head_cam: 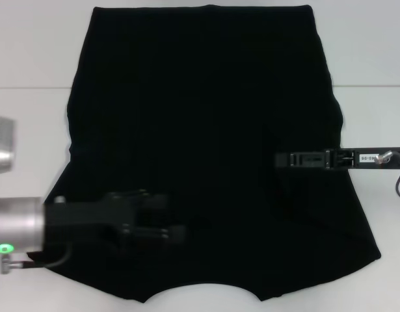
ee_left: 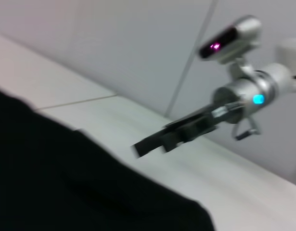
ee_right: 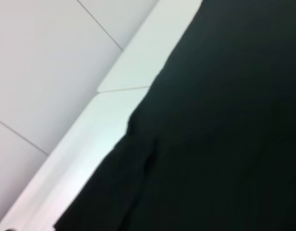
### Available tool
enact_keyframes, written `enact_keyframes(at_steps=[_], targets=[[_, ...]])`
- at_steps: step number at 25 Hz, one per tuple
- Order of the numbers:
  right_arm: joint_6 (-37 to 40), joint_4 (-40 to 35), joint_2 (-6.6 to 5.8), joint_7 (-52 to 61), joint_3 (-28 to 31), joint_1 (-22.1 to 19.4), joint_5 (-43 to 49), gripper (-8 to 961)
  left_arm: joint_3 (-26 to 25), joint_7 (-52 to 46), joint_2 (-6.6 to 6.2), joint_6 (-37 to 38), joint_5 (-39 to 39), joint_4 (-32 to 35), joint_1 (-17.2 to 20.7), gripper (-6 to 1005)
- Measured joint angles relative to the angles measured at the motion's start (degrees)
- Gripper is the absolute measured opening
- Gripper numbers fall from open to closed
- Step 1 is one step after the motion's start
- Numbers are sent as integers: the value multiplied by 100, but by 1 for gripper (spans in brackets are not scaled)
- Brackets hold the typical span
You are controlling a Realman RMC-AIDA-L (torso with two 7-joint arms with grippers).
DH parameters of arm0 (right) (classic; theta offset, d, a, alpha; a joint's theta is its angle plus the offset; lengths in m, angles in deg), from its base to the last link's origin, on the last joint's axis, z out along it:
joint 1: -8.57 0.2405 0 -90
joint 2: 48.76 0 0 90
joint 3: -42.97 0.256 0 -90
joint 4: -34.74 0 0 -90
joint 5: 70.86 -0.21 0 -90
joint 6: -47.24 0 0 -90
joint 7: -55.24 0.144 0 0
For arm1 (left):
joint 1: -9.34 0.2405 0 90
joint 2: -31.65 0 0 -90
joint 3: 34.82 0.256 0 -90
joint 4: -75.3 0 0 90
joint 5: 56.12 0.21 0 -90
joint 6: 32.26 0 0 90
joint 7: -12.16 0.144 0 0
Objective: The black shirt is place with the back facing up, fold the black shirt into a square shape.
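White table (head_cam: 30, 52), smooth spread black shirt (head_cam: 206, 130)

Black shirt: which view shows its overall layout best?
Head view: the black shirt shows almost whole, spread flat on the white table. Left wrist view shows only one dark edge; right wrist view only a close-up stretch of fabric and border.

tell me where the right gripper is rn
In the head view the right gripper reaches in from the right, over the shirt's right half, across from the left gripper.
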Motion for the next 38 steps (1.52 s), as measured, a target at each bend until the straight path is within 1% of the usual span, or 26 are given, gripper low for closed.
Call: enact_keyframes(at_steps=[2,5,8,11,13,17,20,25,29,35,38], targets=[[-3,12,76,-213,0,-20,-65,738,-150,-168,-57,16,75,197,206,934],[-47,17,214,-465,0,-19,-121,790,-450,-265,-63,32,273,620,532,934],[-135,22,353,-678,0,35,-148,842,-745,-272,-53,43,448,975,764,934],[-224,34,460,-850,-39,90,-254,838,-1075,-249,-57,46,711,1295,933,934],[-268,105,494,-974,-53,129,-350,836,-1292,-230,-70,19,913,1435,972,934],[-315,284,501,-1130,-43,220,-468,834,-1668,-153,-76,-102,1232,1650,1021,934],[-355,309,503,-1137,-60,234,-538,834,-1781,-39,-77,-347,1306,1713,1077,934],[-357,313,505,-1139,-41,236,-577,833,-1773,185,-40,-806,1429,1725,1119,934],[-356,315,503,-1140,-14,233,-579,832,-1642,222,4,-1087,1520,1725,1120,934],[-360,315,497,-1142,-11,229,-579,831,-1598,225,73,-1240,1849,1701,1028,934],[-359,315,496,-1143,-11,225,-579,831,-1594,239,108,-1252,1889,1698,1005,934]])
